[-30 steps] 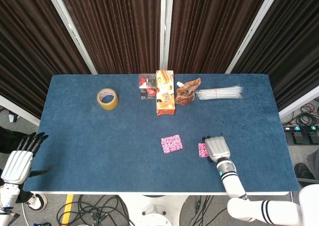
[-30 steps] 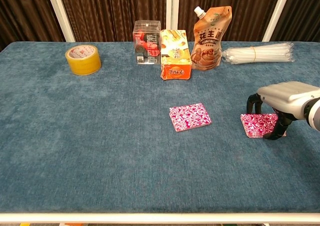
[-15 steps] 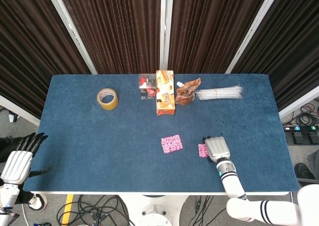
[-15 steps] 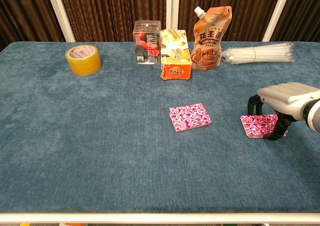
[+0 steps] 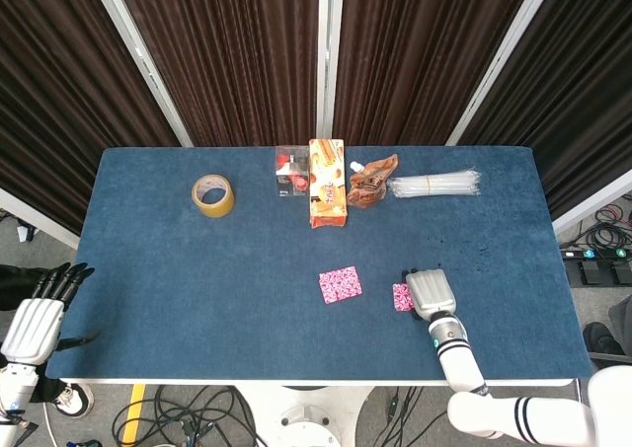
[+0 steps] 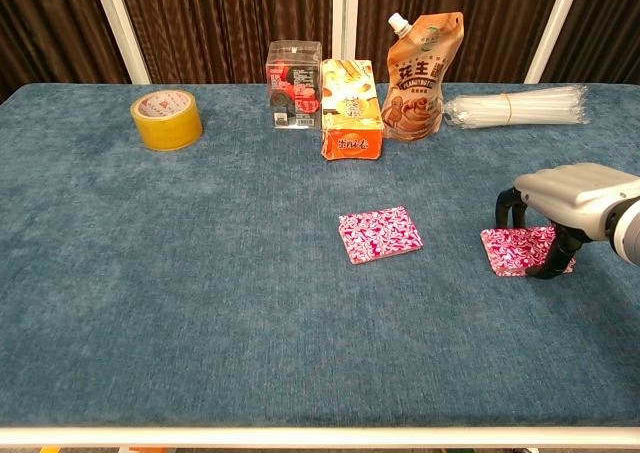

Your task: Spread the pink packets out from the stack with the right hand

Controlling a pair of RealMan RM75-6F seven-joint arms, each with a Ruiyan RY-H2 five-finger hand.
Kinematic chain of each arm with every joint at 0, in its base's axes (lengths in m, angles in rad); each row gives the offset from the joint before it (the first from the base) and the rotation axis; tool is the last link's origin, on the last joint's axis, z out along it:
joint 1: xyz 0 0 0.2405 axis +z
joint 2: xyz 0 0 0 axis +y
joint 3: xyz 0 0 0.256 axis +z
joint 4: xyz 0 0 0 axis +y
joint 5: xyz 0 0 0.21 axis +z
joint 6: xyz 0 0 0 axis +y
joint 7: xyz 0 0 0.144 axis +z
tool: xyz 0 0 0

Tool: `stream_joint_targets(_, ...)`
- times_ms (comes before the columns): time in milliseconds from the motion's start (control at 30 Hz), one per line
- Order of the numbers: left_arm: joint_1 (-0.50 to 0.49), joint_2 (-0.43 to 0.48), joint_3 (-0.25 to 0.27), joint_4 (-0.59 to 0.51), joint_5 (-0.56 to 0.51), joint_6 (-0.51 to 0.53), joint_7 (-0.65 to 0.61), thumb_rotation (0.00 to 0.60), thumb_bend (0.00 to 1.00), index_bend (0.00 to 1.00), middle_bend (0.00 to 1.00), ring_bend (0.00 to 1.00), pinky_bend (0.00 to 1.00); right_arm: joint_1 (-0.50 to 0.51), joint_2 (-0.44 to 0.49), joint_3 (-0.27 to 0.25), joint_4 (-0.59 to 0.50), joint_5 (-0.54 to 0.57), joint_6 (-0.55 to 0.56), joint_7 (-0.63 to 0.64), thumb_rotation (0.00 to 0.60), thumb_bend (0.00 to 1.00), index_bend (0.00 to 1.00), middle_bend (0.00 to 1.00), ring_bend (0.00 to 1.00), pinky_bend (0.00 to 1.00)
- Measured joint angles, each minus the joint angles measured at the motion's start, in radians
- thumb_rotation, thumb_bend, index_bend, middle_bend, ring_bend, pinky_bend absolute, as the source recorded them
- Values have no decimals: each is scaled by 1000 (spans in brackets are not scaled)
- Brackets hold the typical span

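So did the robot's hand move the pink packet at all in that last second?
Barely. The right hand rests its dark fingers on the pink patterned packet beneath it, and neither visibly shifted. The other pink patterned packet, the yellow tape roll and the left hand stayed put.

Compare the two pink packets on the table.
The middle pink packet lies free, nothing touching it; the right pink packet sits under the right hand, whose fingers rest on it. The middle one shows whole, the right one partly covered. Both lie flat and share the pink pattern.
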Motion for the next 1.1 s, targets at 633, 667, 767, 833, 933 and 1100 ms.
stream_joint_targets(633, 1, 1, 0, 0, 1, 3, -4, 600, 0, 126, 90, 0, 97, -5, 24, 37, -7, -23, 2, 36, 600, 207, 445, 431, 758, 806)
stream_joint_targets(667, 1, 1, 0, 0, 1, 4, -4, 600, 0, 126, 90, 0, 97, -4, 25, 41, -1, -22, -1, 39, 600, 207, 446, 431, 758, 806)
stream_joint_targets(767, 2, 3, -2, -1, 3, 8, -5, 600, 0, 126, 90, 0, 97, 3, 25, 58, 33, -15, -18, 52, 600, 207, 446, 431, 759, 806)
stream_joint_targets(833, 2, 4, -2, -1, 3, 11, -6, 600, 0, 126, 90, 0, 97, 9, 25, 70, 65, -15, -31, 64, 600, 208, 446, 431, 758, 806)
stream_joint_targets(933, 2, 5, -3, -1, 2, 10, -8, 600, 0, 126, 90, 0, 97, 18, 19, 85, 122, -16, -49, 78, 600, 208, 446, 431, 759, 806)
stream_joint_targets(1100, 2, 4, -2, 0, 2, 8, -7, 600, 0, 126, 90, 0, 97, 28, 0, 101, 223, -12, -84, 106, 600, 209, 446, 430, 759, 806)
